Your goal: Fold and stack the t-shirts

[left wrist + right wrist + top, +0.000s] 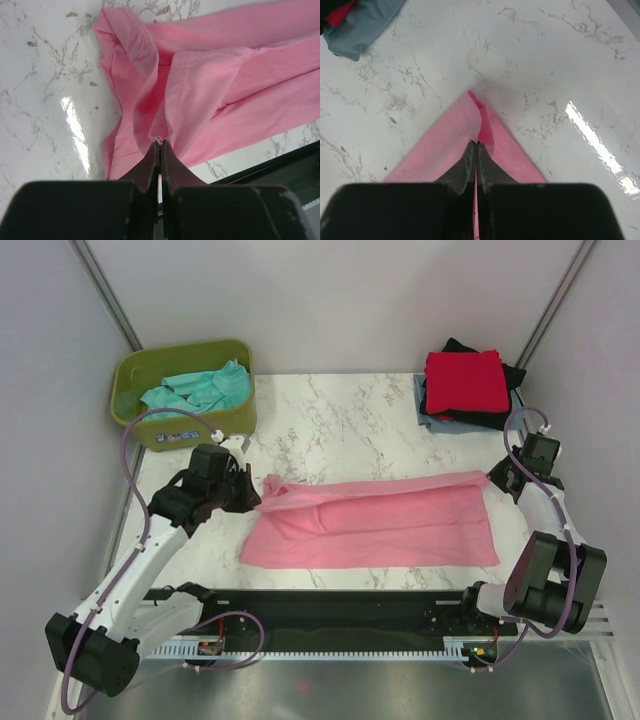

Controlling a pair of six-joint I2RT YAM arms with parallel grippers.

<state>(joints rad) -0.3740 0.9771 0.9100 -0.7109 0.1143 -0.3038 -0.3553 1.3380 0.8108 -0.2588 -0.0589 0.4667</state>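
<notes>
While left gripper (160, 143) and right gripper (476, 144) clamp its ends, pink t-shirt (380, 520) lies stretched.

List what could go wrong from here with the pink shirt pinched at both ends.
1. Both pairs of jaws are shut on only a thin edge of the pink t-shirt; a pull could slip it free.
2. Its left end is bunched, so a fold may trap creases.
3. The folded stack sits close behind the right arm; a lift could nudge it.
</notes>
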